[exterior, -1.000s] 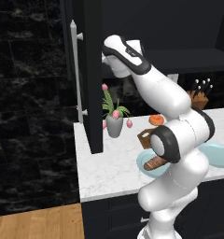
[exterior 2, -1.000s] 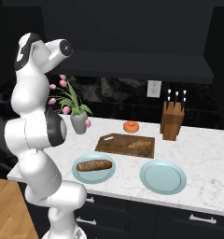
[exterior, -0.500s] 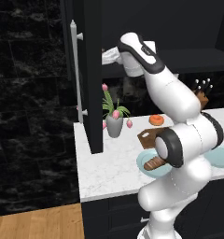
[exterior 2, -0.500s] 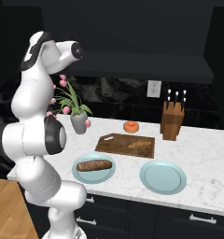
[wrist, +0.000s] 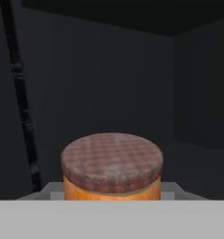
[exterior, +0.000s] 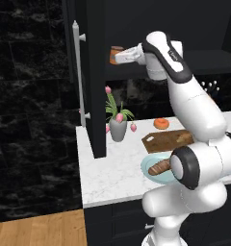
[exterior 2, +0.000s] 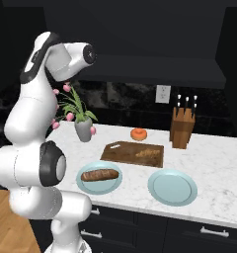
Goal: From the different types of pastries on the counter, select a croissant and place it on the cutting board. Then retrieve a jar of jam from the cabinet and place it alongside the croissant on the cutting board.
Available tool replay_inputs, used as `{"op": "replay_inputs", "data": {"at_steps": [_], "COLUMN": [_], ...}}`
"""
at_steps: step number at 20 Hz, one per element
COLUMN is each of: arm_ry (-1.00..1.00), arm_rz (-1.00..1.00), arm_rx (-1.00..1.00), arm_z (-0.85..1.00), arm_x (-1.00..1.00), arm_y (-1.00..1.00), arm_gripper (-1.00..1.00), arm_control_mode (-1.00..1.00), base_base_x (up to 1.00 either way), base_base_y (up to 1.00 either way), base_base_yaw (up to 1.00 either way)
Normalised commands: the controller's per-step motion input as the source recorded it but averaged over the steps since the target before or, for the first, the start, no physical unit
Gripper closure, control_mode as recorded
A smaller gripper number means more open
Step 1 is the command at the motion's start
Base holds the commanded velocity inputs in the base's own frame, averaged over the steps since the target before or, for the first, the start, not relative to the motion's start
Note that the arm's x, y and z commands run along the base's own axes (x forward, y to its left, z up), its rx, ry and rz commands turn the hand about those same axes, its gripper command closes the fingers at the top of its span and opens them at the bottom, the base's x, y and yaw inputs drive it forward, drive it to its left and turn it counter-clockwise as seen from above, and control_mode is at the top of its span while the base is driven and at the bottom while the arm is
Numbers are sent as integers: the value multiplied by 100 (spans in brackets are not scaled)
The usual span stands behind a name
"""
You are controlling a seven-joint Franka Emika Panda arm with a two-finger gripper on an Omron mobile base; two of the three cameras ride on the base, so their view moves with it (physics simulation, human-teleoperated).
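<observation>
The jar of jam sits close before the hand camera inside the dark cabinet, its checked reddish lid facing up and its orange body hidden below by the grey band of the gripper. From the left base camera the same jar shows as a small orange shape at the tip of the claw, high up beside the open cabinet door with its long silver bar handle. The fingers themselves are too small and too hidden to make out, so I cannot tell whether the claw is spread or pinching the jar, nor whether the jar rests on a shelf.

Below, on the white marble bench, the croissant lies on the right part of the dark cutting board; in the left base view the arm covers that end of the board. An orange doughnut sits on the bench just behind the board. The long brown pastry lies on a teal plate in front of the board, and a second teal plate stands to its right. A grey vase of pink tulips stands at the left, partly behind the arm in the right base view, and a wooden knife block stands near the back wall to the right.
</observation>
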Motion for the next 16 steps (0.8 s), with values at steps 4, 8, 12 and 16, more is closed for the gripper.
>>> {"op": "replay_inputs", "data": {"at_steps": [4, 8, 12, 16], "arm_ry": [8, 8, 9, 10], "arm_rz": [-5, -5, -5, -6], "arm_rx": [3, 2, 0, 0], "arm_z": [0, 0, -2, -9], "arm_x": [-83, -100, -100, -100], "arm_y": [-62, -63, -56, -53], "arm_gripper": [100, 100, 100, 100], "arm_control_mode": [-100, -100, -100, -100], "base_base_x": [0, 0, 0, 0], "base_base_y": [0, 0, 0, 0], "base_base_yaw": [0, 0, 0, 0]}}
